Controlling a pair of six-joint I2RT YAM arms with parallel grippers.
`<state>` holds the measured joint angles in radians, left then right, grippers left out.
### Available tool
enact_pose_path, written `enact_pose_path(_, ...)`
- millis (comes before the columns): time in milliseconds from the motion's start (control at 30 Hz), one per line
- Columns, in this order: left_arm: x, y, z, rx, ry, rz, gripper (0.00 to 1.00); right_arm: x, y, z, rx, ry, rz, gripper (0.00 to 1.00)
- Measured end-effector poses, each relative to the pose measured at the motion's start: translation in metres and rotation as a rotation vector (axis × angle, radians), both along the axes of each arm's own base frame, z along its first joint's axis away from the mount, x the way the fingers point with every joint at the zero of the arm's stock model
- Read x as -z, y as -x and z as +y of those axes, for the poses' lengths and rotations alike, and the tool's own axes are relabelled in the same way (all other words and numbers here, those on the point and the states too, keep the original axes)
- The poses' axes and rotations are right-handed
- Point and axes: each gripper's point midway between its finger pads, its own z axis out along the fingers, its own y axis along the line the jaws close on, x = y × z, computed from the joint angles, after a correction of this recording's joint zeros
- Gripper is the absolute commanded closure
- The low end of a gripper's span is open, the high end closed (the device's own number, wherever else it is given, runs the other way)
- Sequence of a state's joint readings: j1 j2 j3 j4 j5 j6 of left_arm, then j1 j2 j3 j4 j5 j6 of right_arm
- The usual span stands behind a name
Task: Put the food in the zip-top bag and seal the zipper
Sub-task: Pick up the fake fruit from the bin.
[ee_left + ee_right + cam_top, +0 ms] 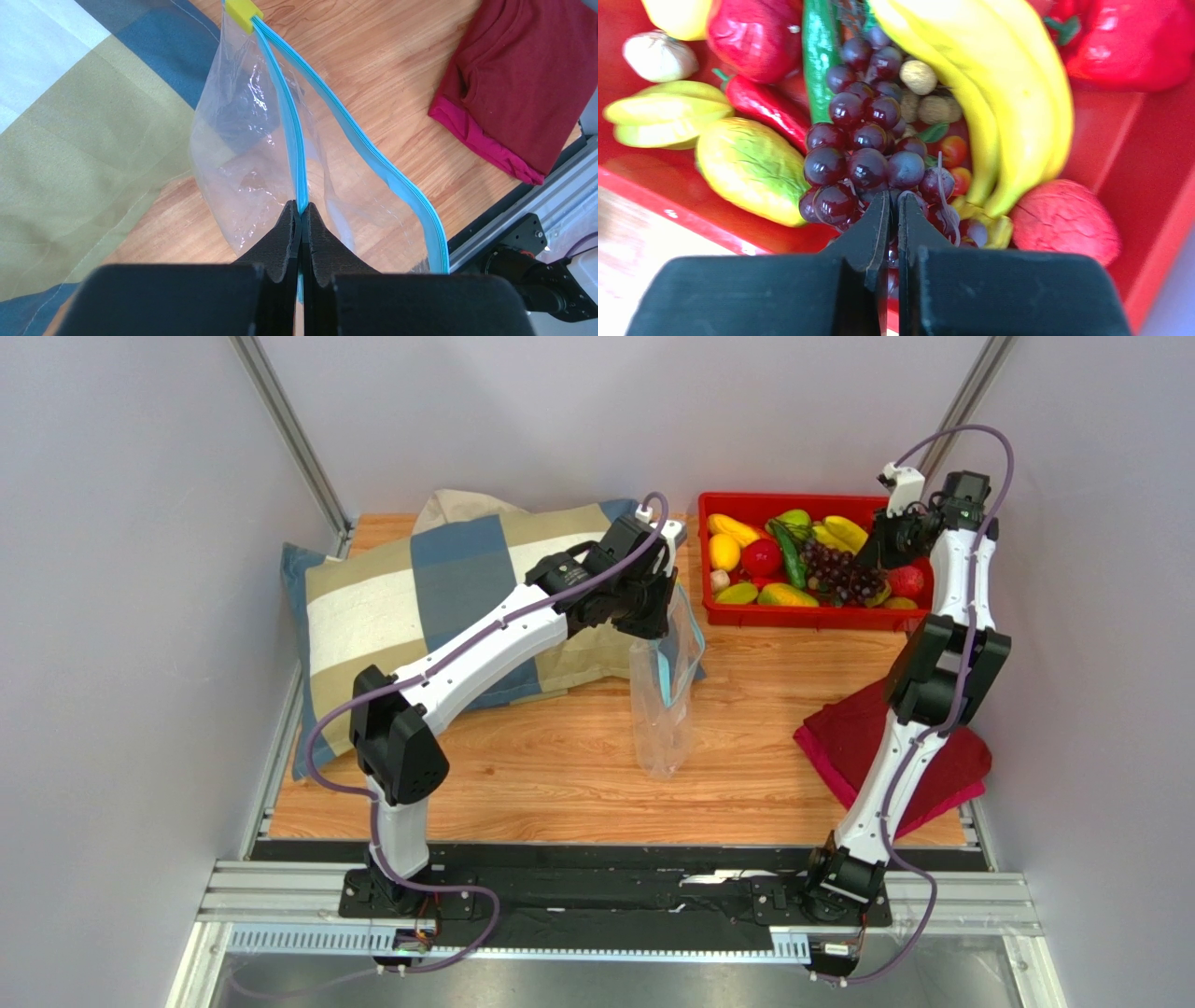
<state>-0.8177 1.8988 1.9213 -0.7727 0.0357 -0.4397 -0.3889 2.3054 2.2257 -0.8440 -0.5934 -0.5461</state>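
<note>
Left gripper (302,208), clamped on the zipper (293,126), holds the zip-top bag (659,714) by its mouth; its long axis runs toward the near edge of the desk (561,784). Right gripper (894,208), fingers together, over the grape bunch (857,154).

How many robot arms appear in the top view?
2: the left arm reaches the bag mid-table; the right arm reaches over the red bin at the back. None hidden.
</note>
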Motion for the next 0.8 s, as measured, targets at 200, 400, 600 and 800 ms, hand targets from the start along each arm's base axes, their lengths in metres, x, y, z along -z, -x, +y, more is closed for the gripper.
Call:
enact_pose_path(200,-0.001,-0.001,0.000,-0.002,0.005,-0.004,1.00,-0.011,0.003,0.012,-0.001,-0.077,-0.002,1.00)
enact_pose_path(400,-0.001,-0.002,-0.001,-0.002,0.007,-0.005,1.00,-0.061,0.014,0.030,0.001,-0.156,-0.067,1.00)
enact_pose_path(600,-0.003,-0.003,-0.002,-0.004,0.015,-0.010,1.00,-0.121,0.020,0.044,-0.015,-0.199,-0.183,1.00)
enact_pose_path(800,0.001,-0.005,-0.004,-0.005,0.013,-0.006,1.00,-0.125,0.017,0.045,-0.011,-0.208,-0.202,1.00)
